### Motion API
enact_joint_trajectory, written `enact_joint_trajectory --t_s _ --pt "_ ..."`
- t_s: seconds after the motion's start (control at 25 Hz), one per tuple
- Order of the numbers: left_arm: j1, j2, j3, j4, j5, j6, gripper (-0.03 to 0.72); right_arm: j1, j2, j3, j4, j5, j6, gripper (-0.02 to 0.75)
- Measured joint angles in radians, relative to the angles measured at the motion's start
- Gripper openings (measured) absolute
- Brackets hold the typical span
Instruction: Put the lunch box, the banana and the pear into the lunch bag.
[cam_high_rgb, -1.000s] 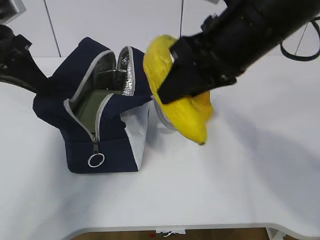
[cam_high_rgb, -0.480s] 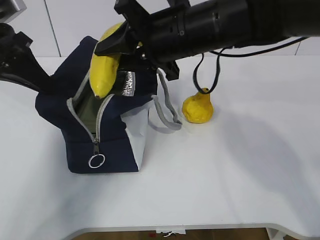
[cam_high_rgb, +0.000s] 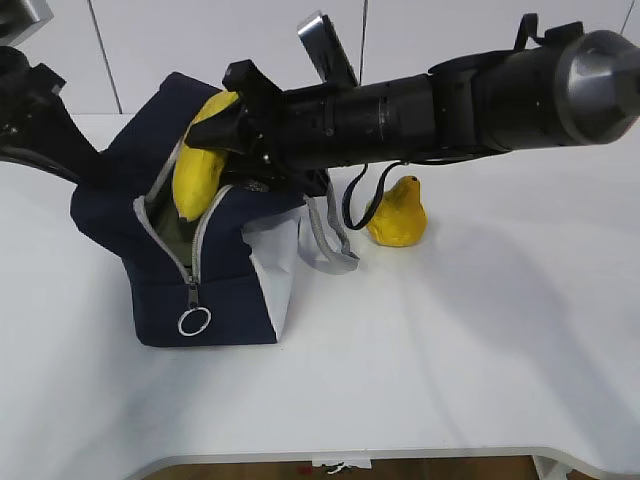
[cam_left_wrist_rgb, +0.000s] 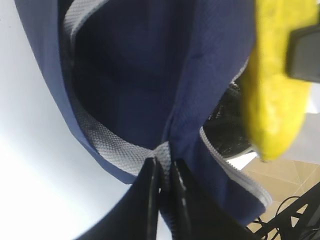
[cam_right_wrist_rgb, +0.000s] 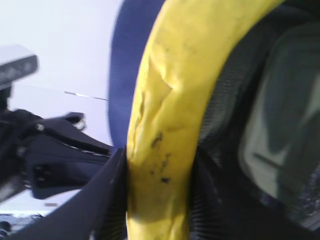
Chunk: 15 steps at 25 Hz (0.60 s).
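Observation:
The navy lunch bag stands open at the left, zipper undone. My right gripper is shut on the banana and holds it tip-down in the bag's mouth; in the right wrist view my gripper clamps the banana from both sides. The lunch box lies inside the bag, its sage-green lid showing. The pear sits on the table right of the bag. My left gripper is shut on the bag's grey webbing at its left side.
The bag's loose grey handle hangs between the bag and the pear. The right arm stretches across above the pear. The table's front edge runs below.
My right arm has carried the banana from over the pear leftward to the bag and lowered its tip into the opening. The pear has come into view. The left arm has stayed put.

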Motion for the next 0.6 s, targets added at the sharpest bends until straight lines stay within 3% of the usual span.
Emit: enact_joint_trajectory --t_s 0.6 --pt "0.000 0.000 0.000 -0.003 0.000 0.000 0.012 0.000 0.021 -0.014 -0.260 0.026 -0.054 0.316"
